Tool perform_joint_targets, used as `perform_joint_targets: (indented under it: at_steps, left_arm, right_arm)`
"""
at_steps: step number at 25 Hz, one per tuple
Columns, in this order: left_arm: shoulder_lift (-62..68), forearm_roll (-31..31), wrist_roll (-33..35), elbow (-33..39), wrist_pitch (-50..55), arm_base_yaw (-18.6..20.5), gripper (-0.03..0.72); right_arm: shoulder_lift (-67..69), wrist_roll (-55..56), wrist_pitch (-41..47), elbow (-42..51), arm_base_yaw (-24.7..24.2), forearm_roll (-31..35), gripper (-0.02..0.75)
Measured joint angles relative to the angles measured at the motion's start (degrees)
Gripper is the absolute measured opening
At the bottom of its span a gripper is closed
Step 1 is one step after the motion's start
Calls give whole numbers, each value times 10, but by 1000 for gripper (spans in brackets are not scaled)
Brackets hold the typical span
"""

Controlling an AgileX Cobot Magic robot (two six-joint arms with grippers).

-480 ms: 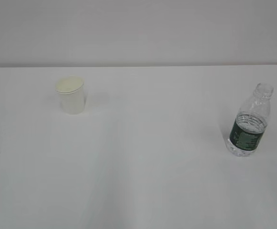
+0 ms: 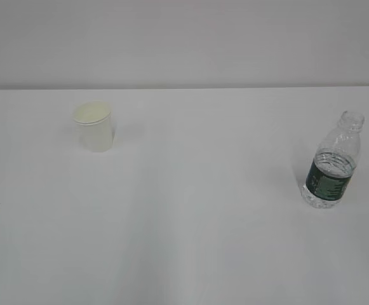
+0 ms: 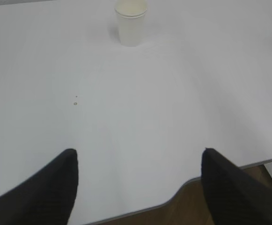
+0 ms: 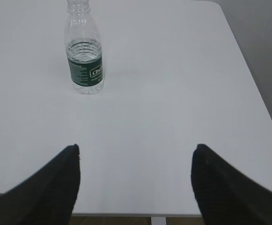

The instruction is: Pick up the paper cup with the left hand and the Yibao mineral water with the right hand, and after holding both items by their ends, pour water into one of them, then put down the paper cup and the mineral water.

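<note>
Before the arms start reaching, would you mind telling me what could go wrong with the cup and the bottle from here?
1. The Yibao mineral water stands capless and partly filled; a knock from the open right hand would likely spill it.
2. The paper cup looks light and stands alone on the smooth table; the open left hand might push or crush it.
3. The bottle stands well in from the table's right edge, but a sideways nudge could tip it over.

paper cup (image 2: 94, 127): white outside, pale cream inside
water bottle (image 2: 333, 162): clear plastic, dark green label band with white print
table (image 2: 190, 222): plain white
gripper fingers (image 3: 42, 192): black
</note>
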Motion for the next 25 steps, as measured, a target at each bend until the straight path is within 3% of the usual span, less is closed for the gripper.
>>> perform_joint_targets:
  at_steps: [25]
  left_arm:
    - [0,0,0,0,0,0,593]
  right_arm:
    - [0,0,0,0,0,0,559]
